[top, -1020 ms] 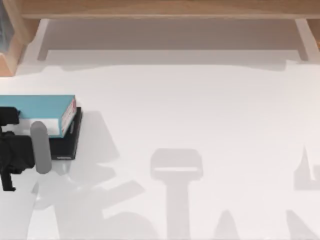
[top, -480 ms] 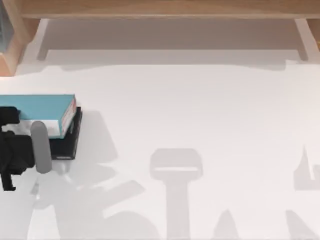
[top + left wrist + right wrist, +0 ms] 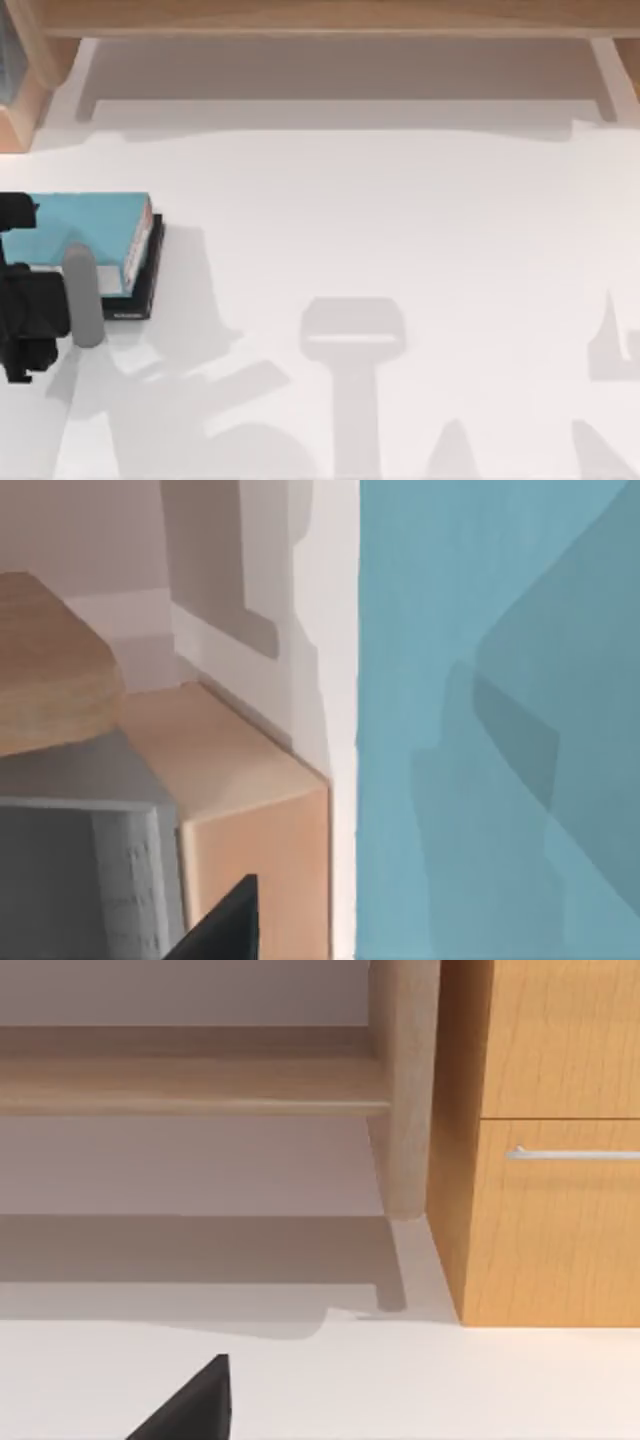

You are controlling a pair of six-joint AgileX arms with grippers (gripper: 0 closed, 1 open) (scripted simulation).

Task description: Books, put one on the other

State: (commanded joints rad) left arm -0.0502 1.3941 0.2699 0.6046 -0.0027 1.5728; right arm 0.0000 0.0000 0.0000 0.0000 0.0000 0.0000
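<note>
The light blue book [image 3: 85, 220] lies flat on top of the black book [image 3: 140, 290] at the table's far left. Only the black book's right and front edges stick out from under it. The blue book's white-and-red spine edge faces right. My left gripper [image 3: 15, 290] hovers at the left end of the stack, open, with its fingers spread apart. In the left wrist view the blue cover [image 3: 480, 680] is close up, and one dark fingertip [image 3: 232, 930] stands clear of its edge. One dark fingertip [image 3: 190, 1410] of my right gripper shows in the right wrist view over bare table.
A wooden shelf [image 3: 320, 20] runs along the back, with a wooden post [image 3: 20, 100] at the back left near the stack. The right wrist view shows a wooden cabinet [image 3: 560, 1240] with a drawer handle. The white table [image 3: 400, 250] stretches right of the books.
The blue book has settled lower onto the black book, covering more of it. One left finger has moved away from the book, so the gripper has opened.
</note>
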